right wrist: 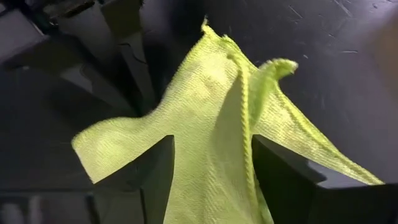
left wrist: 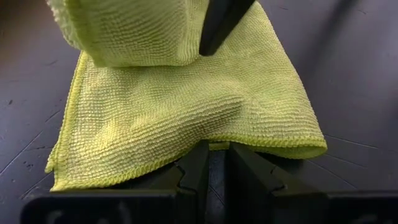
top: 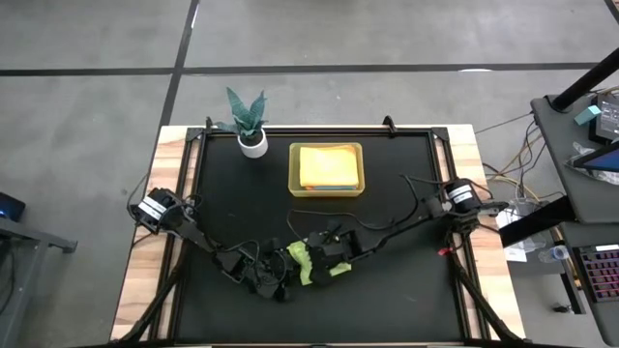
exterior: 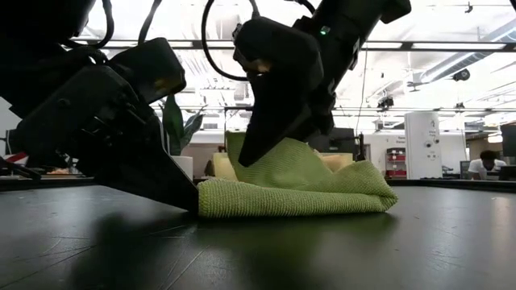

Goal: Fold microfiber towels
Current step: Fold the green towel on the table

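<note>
Two grippers on the lime green towel (top: 308, 261), near the middle of the table's (top: 406, 290) front edge. Left gripper (left wrist: 212, 163) sits low at the towel's near hem, fingers drawn narrow with the cloth edge right at the tips; looks pinned or pinched, can't confirm which. Right gripper (right wrist: 211, 165) is over the towel with fingers spread wide, the folded-over flap draped between them, apparently not clamped. Bin (top: 327, 170) toward the back edge holds already stacked towels (top: 327, 164), orange-yellow on top.

Step, my read: mid-fold, first fold just being laid down and let go. The top layer sits bunched, not flush with the hem. Next move calls for the right gripper to lift clear without dragging the flap, then regrip for the second fold.
</note>
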Controlling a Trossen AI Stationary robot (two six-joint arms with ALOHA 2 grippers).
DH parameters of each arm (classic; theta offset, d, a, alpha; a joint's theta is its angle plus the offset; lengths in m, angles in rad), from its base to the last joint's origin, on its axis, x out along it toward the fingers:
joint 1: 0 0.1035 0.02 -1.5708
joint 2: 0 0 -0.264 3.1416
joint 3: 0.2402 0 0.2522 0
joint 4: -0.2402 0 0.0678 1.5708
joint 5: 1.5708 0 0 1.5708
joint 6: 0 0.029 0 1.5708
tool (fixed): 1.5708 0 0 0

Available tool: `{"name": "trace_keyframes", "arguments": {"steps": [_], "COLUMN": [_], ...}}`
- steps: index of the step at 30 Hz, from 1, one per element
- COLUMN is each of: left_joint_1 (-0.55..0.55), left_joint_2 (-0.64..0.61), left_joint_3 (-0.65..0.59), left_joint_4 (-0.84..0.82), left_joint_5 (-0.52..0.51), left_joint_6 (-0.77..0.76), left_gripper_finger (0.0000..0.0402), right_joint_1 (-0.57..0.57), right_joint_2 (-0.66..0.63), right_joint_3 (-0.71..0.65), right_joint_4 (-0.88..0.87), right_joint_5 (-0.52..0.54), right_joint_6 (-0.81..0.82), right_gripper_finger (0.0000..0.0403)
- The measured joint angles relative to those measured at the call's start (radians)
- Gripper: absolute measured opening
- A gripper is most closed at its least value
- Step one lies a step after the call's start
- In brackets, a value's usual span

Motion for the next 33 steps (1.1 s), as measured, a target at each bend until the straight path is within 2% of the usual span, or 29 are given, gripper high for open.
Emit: {"name": "trace_keyframes", "arguments": {"steps": [10, 16, 20, 22, 25, 28, 33], "left_joint_1": [0.0, 0.0, 0.0, 0.0, 0.0, 0.0, 0.0], "left_joint_2": [0.0, 0.0, 0.0, 0.0, 0.0, 0.0, 0.0], "left_joint_3": [0.0, 0.0, 0.0, 0.0, 0.0, 0.0, -0.001], "left_joint_4": [0.0, 0.0, 0.0, 0.0, -0.001, -0.001, -0.001], "left_joint_5": [0.0, 0.001, 0.001, 0.001, 0.001, 0.001, 0.001], "left_joint_6": [0.0, 0.0, 0.0, 0.0, 0.0, 0.001, 0.005], "left_gripper_finger": [0.0051, 0.0051, 0.0051, 0.0051, 0.0051, 0.0051, 0.0051], "right_joint_1": [0.0, 0.017, 0.031, 0.033, 0.032, 0.016, -0.043], "right_joint_2": [-0.023, -0.031, -0.093, -0.137, -0.208, -0.278, -0.345], "right_joint_3": [0.015, 0.018, 0.019, 0.008, -0.039, -0.131, -0.345], "right_joint_4": [0.019, 0.062, -0.028, -0.098, -0.178, -0.171, 0.018], "right_joint_5": [0.029, 0.0, 0.011, 0.063, 0.148, 0.168, 0.176], "right_joint_6": [-0.021, -0.144, -0.211, -0.23, -0.241, -0.241, -0.243], "right_gripper_finger": [0.0207, 0.0208, 0.0205, 0.0198, 0.0183, 0.0166, 0.0113]}}
